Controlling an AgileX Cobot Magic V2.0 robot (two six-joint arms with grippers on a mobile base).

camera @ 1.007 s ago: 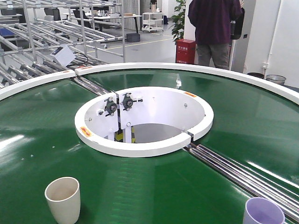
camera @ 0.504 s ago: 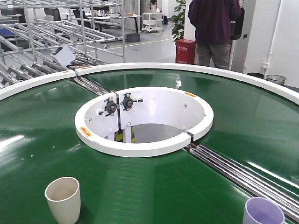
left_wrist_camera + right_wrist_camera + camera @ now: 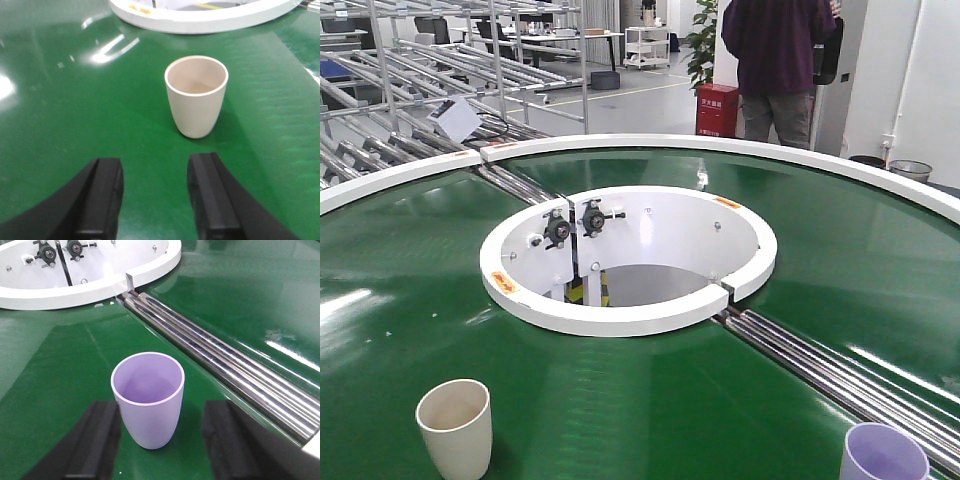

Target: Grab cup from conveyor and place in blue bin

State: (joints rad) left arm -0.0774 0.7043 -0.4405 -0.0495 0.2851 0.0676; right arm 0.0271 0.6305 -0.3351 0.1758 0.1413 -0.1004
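Factory floor: conveyor point(image 3: 410, 290), roller racks point(image 3: 420, 90)

Purple cup point(image 3: 883, 453), lower half beyond bottom edge

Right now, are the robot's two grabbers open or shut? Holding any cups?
Left gripper: open, empty; the cream cup stands ahead of it.
Right gripper: open, empty; the purple cup is not gripped.

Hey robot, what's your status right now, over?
Left pincer open, empty, short of cream tapered cup. Right pincer open, lilac tapered cup straight ahead. Both cups upright on glossy green conveyor belt. Nothing blocking.
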